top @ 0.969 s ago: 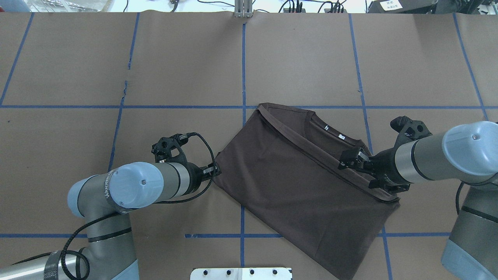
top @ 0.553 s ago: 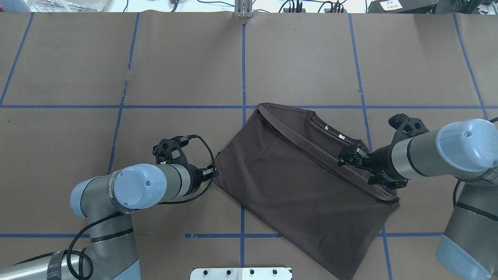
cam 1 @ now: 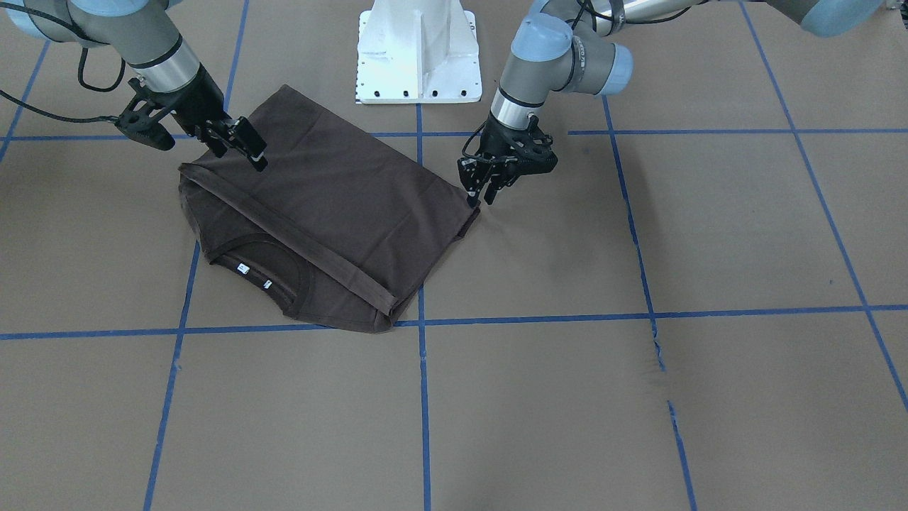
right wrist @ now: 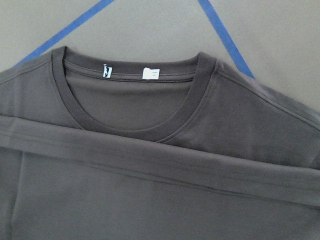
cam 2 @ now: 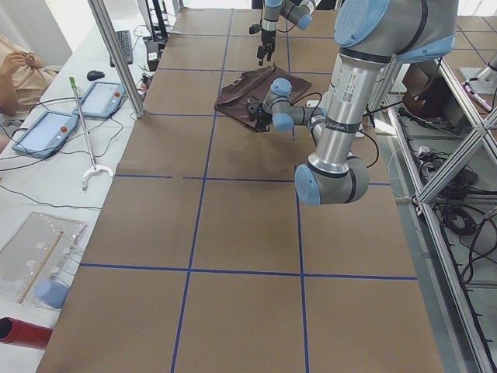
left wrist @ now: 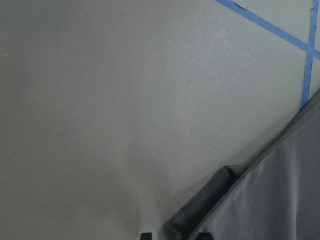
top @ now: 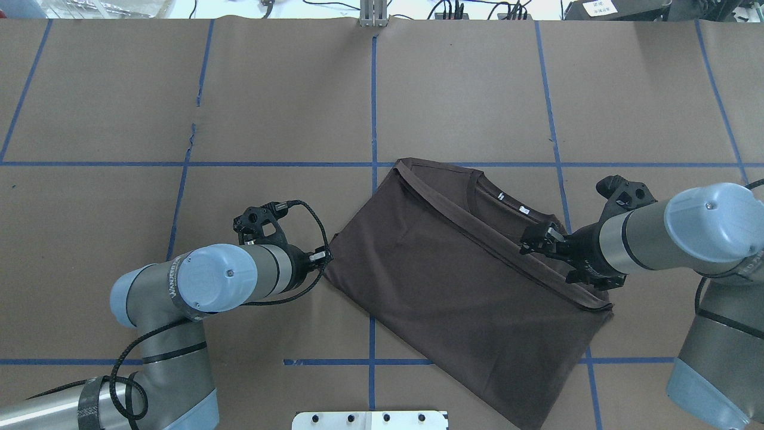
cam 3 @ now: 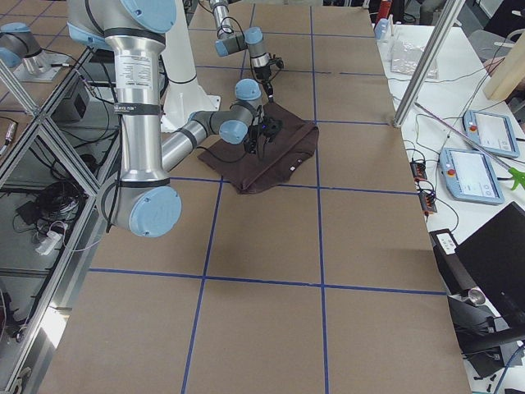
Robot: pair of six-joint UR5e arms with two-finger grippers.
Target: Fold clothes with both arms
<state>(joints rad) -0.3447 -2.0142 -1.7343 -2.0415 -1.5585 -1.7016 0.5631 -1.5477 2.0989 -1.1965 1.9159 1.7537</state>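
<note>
The dark brown T-shirt (top: 453, 280) lies folded on the brown paper, its lower half laid over the chest, with the collar (right wrist: 135, 125) and white neck labels (right wrist: 150, 73) left showing. My left gripper (top: 325, 257) sits low at the shirt's left corner (left wrist: 210, 200), fingers apart and open, holding nothing; from the front camera its fingers straddle the cloth edge. My right gripper (top: 534, 239) hovers open over the folded hem near the right shoulder, and it (cam 1: 252, 149) grips no cloth. The wrist views do not show the right gripper's fingers.
The white pedestal base (cam 1: 417, 50) stands close behind the shirt. Blue tape lines cross the paper, which has a small tear (cam 1: 656, 348). In the left side view, tablets (cam 2: 46, 128) and a person's hand (cam 2: 15, 66) lie beyond the table edge.
My left gripper has lowered slightly at the shirt's corner. The right gripper has shifted a little toward the collar. The shirt has stayed in place.
</note>
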